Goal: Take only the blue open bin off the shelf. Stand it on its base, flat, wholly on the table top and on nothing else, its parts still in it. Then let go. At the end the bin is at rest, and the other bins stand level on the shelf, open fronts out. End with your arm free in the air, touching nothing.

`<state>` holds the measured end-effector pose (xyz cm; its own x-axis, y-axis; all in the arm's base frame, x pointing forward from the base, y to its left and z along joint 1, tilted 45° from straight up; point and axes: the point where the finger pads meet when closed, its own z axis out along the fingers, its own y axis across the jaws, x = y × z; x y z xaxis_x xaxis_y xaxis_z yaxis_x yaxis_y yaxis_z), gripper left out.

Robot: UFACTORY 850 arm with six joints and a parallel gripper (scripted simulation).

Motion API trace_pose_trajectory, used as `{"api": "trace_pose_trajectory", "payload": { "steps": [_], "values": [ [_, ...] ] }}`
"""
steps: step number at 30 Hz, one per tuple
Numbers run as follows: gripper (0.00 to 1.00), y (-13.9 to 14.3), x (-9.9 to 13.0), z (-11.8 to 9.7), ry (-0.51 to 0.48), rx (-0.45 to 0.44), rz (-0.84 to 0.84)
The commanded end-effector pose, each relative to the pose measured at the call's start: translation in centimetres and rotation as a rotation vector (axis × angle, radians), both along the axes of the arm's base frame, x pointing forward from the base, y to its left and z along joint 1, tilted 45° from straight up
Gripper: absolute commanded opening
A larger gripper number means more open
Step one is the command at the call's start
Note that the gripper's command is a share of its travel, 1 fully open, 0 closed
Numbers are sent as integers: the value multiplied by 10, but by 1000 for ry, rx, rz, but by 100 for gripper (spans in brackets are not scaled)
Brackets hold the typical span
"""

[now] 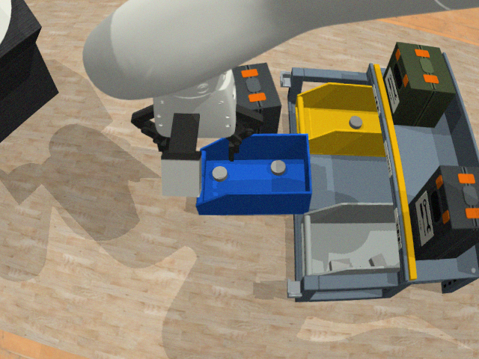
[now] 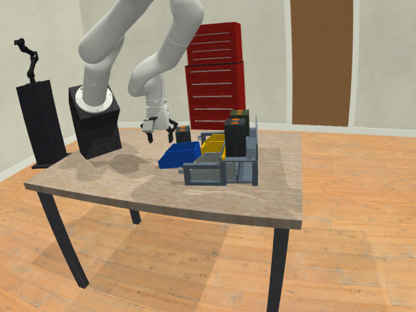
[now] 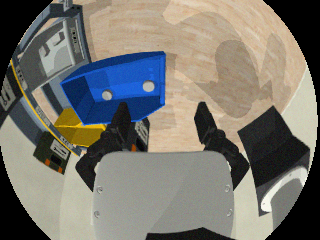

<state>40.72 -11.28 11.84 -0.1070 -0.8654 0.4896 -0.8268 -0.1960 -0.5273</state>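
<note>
The blue bin (image 1: 251,203) (image 2: 179,156) (image 3: 120,62) lies mostly in front of the shelf (image 1: 348,177) (image 2: 205,165), open top up. Its rear end overlaps the shelf's front edge and looks slightly raised; its underside contact is hidden. Two grey round parts (image 1: 219,173) (image 3: 148,86) lie in it. The yellow bin (image 1: 328,120) (image 2: 213,145) (image 3: 75,131) and the grey bin (image 1: 340,241) (image 2: 208,157) (image 3: 52,57) stand on the shelf, fronts out. My gripper (image 1: 197,154) (image 2: 160,141) (image 3: 162,109) is open and empty, above and beside the blue bin's low front end.
A dark case (image 1: 270,104) (image 2: 182,133) stands on the table (image 1: 232,320) (image 2: 134,191) behind the gripper, close to the blue bin. A green case (image 1: 421,88) and another dark case (image 1: 444,216) stand on the upper shelf behind the yellow rail (image 1: 400,185).
</note>
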Motion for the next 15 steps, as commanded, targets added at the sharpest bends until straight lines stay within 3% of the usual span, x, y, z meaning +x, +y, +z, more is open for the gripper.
{"api": "trace_pose_trajectory", "payload": {
  "steps": [1,15],
  "values": [
    [100,-1,0,0,0,23,18],
    [100,-1,0,0,0,23,18]
  ]
}}
